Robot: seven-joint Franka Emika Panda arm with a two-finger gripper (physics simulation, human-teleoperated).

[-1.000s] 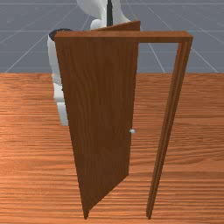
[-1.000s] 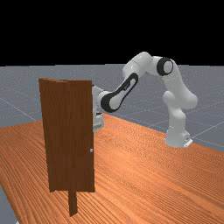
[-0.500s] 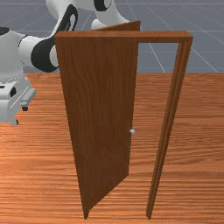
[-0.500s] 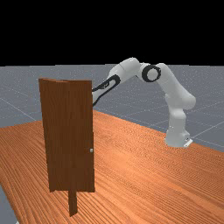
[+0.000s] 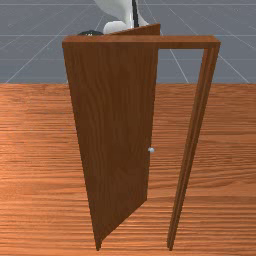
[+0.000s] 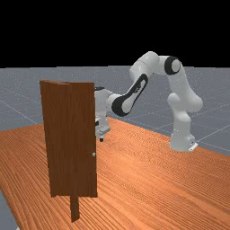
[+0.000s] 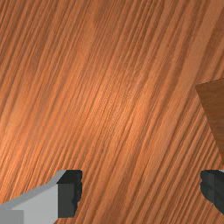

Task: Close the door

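"News about the door [image 5: 115, 125]?"

"It is keeping its place from half a second ago, hanging open inside the frame [image 5: 140, 42], which is carrying it along one post. Its free edge, bearing the pale knob [image 5: 151, 150], is angling away over the table [image 5: 220, 200] toward the arm [image 6: 193, 102]."

"So what is differing?"

"The gripper [image 6: 101, 134]. It is no longer hanging out at the front view's left of the door; it is hovering behind it now, and in the far view it is peeking past the door's right edge."

"And the fingers [image 7: 70, 192]?"

"They are standing released, wide apart, tabletop showing between them, with dark wood lying near one of them."

"Farther back?"

"The arm's elbow is sitting higher and nearer the base than before, and the grey floor [image 5: 30, 30] is stretching away beyond"
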